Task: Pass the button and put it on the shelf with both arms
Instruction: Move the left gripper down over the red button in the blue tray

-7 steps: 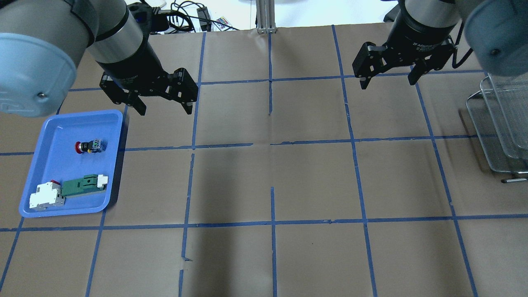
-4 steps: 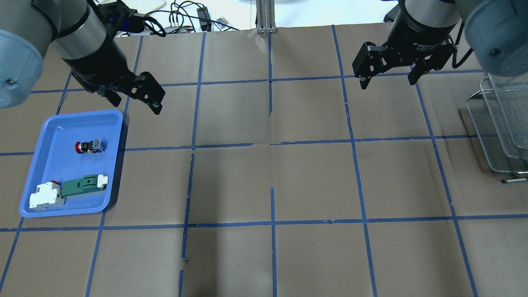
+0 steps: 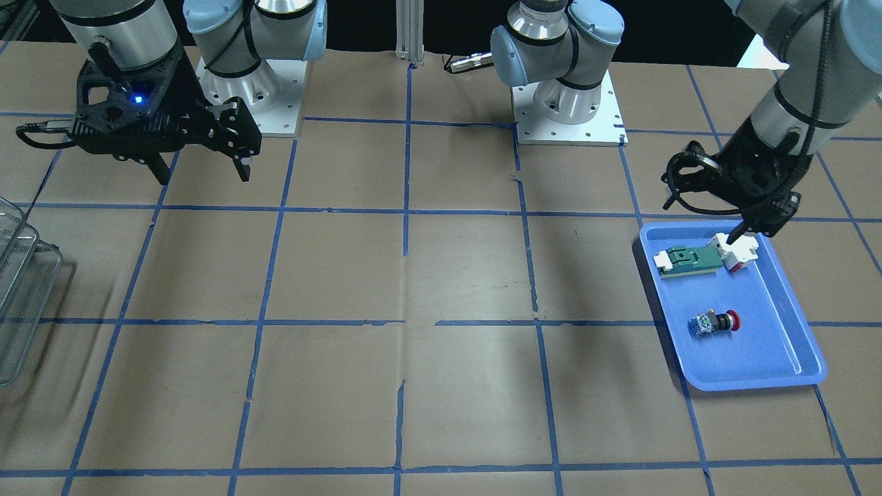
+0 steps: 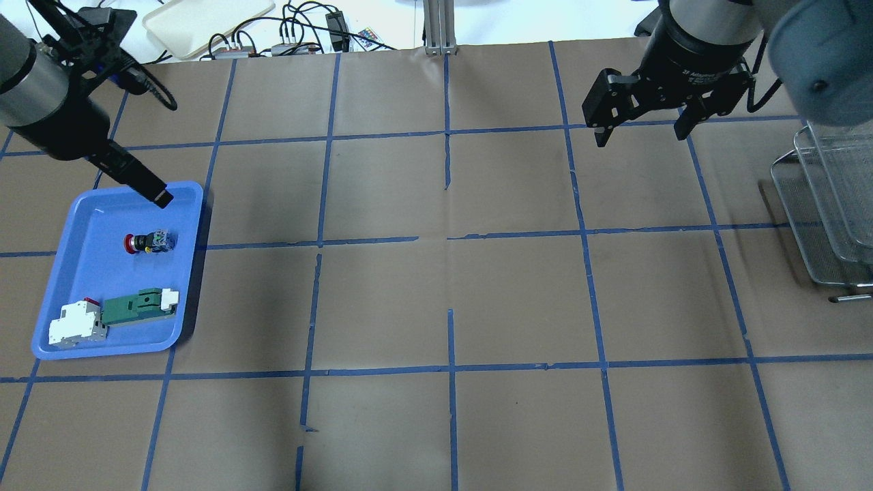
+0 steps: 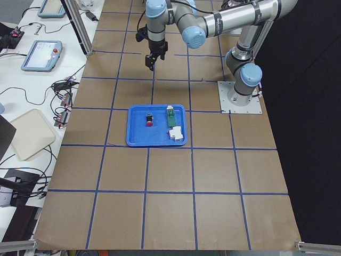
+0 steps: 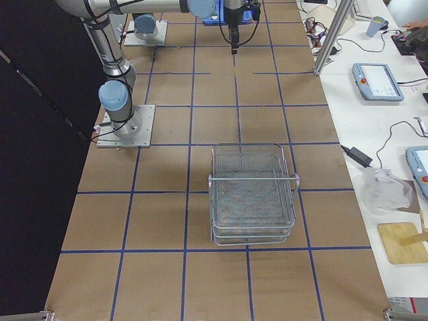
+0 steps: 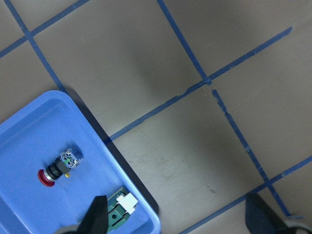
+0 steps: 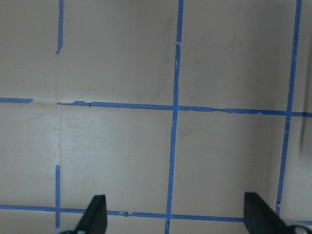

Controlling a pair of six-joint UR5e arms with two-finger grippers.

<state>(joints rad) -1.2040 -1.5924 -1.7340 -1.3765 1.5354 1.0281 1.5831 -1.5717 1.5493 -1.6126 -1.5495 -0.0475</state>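
**We are swinging the left gripper (image 4: 160, 196) over the blue tray (image 4: 95, 279).**
It and the right gripper (image 4: 641, 138) are gaping empty; button (image 4: 145, 241) pickup is nearing.

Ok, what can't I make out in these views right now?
- Shelf: cut off by the right edge in the overhead view and by the left edge in the front view.
- White block: partly behind the left gripper in the front view.
- Button: contact-block detail is too small in every view but the left wrist one.

silver tube arms (image 5: 234, 16) | pale-blue joint caps (image 3: 501, 56) | black 2-finger hands (image 3: 203, 177) | blue light (image 3: 138, 100)
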